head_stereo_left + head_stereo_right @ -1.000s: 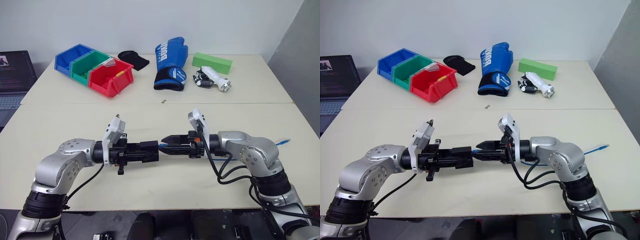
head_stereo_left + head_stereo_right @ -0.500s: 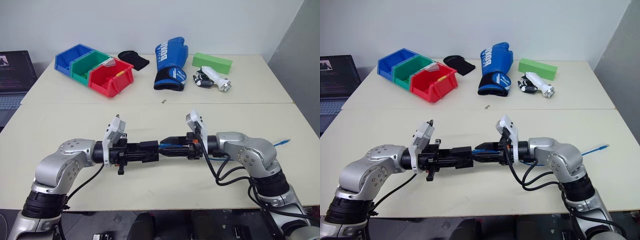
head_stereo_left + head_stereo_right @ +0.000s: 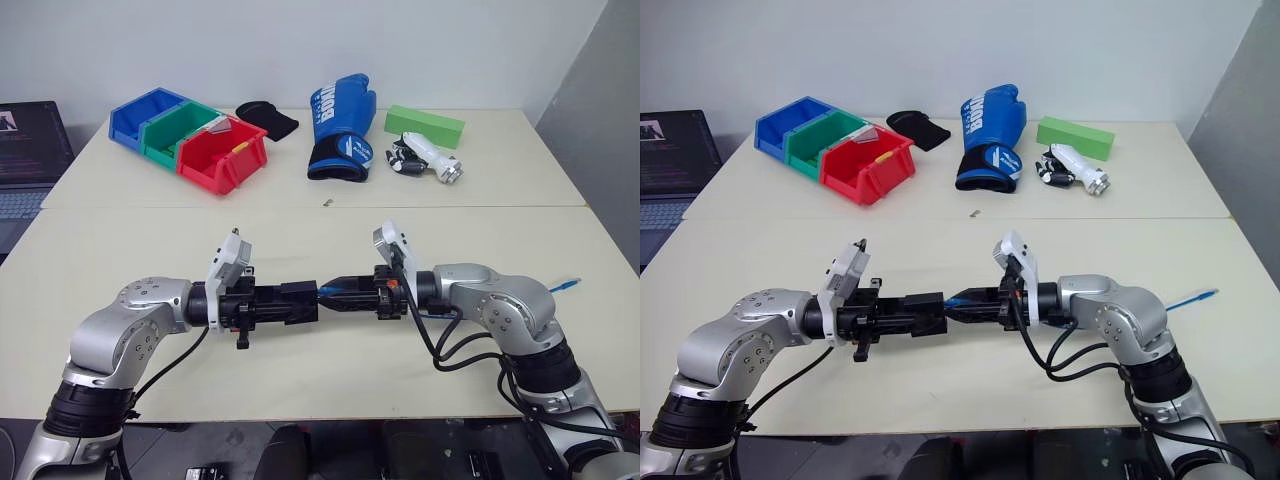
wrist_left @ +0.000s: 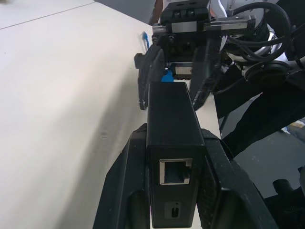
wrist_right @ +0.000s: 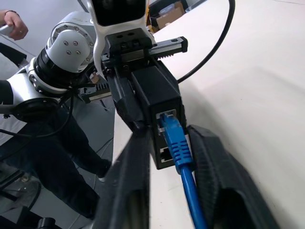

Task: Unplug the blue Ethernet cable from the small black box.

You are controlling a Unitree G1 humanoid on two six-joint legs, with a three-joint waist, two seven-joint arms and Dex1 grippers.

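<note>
Item: small matte black rectangular box (image 3: 296, 302). You have it clamped between the two black fingers of the left gripper (image 3: 288, 303), held off the cream tabletop (image 3: 300, 230), its free end facing the right arm. In the left wrist view, a second port on its near face stands empty.

Item: thin bright blue Ethernet cable (image 5: 183, 167). In the right wrist view, its blue plug sits seated in the upper port of the box's end face, directly ahead of the right gripper (image 3: 343, 294). The cord runs back between that gripper's fingers (image 5: 212, 176), and its far end lies on the table beyond the right elbow.

Item: right gripper. Its fingers flank the plug and cord with a narrow gap, one on each side; whether they press the plug yet, you cannot tell.

Status: box secured, right gripper positioned at the plug. Not yet done: releasing the plug and drawing it clear of the port. Judged roughly half complete.
</note>
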